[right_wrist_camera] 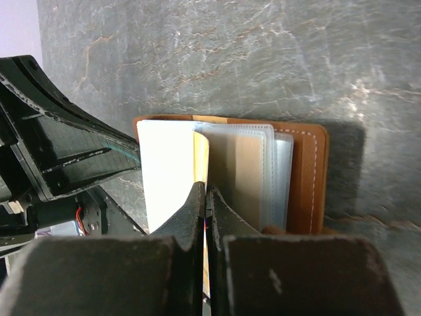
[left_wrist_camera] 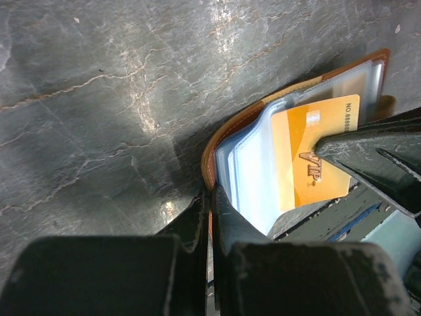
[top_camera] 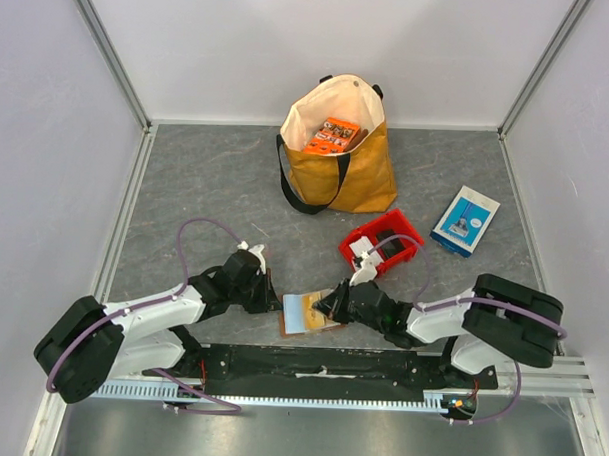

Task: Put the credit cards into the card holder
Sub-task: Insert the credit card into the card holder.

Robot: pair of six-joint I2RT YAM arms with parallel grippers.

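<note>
The brown leather card holder (top_camera: 303, 316) lies open between the two arms, with its clear plastic sleeves (right_wrist_camera: 253, 171) fanned up. My left gripper (left_wrist_camera: 212, 197) is shut on the holder's brown edge (left_wrist_camera: 227, 135). My right gripper (right_wrist_camera: 206, 194) is shut on a gold credit card (left_wrist_camera: 309, 158) printed "VIP". The card stands partly inside a clear sleeve, and its yellow edge (right_wrist_camera: 200, 155) shows just above my fingertips. In the top view the left gripper (top_camera: 277, 305) and the right gripper (top_camera: 328, 307) meet at the holder from either side.
A red plastic bin (top_camera: 409, 237) with white card-like pieces (top_camera: 364, 252) stands just behind the right gripper. A tan tote bag (top_camera: 361, 175) holding an orange packet (top_camera: 333, 134) sits at the back centre. A blue-and-white box (top_camera: 466, 221) lies at the right.
</note>
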